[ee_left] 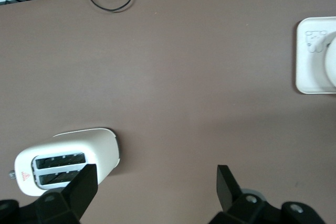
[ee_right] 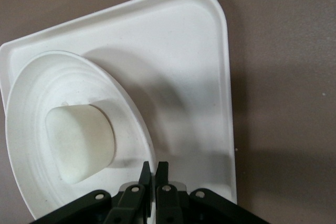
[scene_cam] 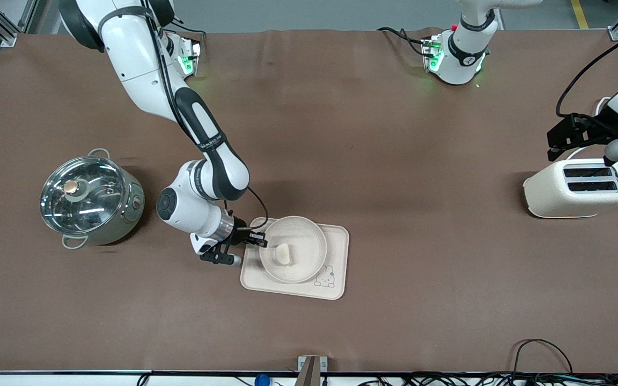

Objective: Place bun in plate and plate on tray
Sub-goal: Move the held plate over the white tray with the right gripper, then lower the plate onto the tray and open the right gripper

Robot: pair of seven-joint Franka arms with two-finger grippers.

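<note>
Front view, from the right arm's end of the worktop (scene_cam: 341, 134) across: a lidded steel pot (scene_cam: 90, 202) stands by itself. Next comes the right gripper (scene_cam: 255, 239) at the rim of the plate (scene_cam: 302, 231), on the side toward the right arm's end. The plate is just above the tray (scene_cam: 336, 238), with the bun (scene_cam: 283, 254) lying in its bowl. Only the first part of the task therefore looks done. What seems left is for the right arm to set the plate down, let go and draw clear.

In the right wrist view the jaws are nearly closed, the fingertips (ee_right: 144, 174) almost together at the plate's rim (ee_right: 137, 116). They seem to pinch the rim, though the contact itself is hard to make out.

Toward the left arm's end stands a cream toaster (scene_cam: 580, 187). The left gripper (ee_left: 157, 182) waits in the air beside it. Its jaws are spread wide and hold nothing.
</note>
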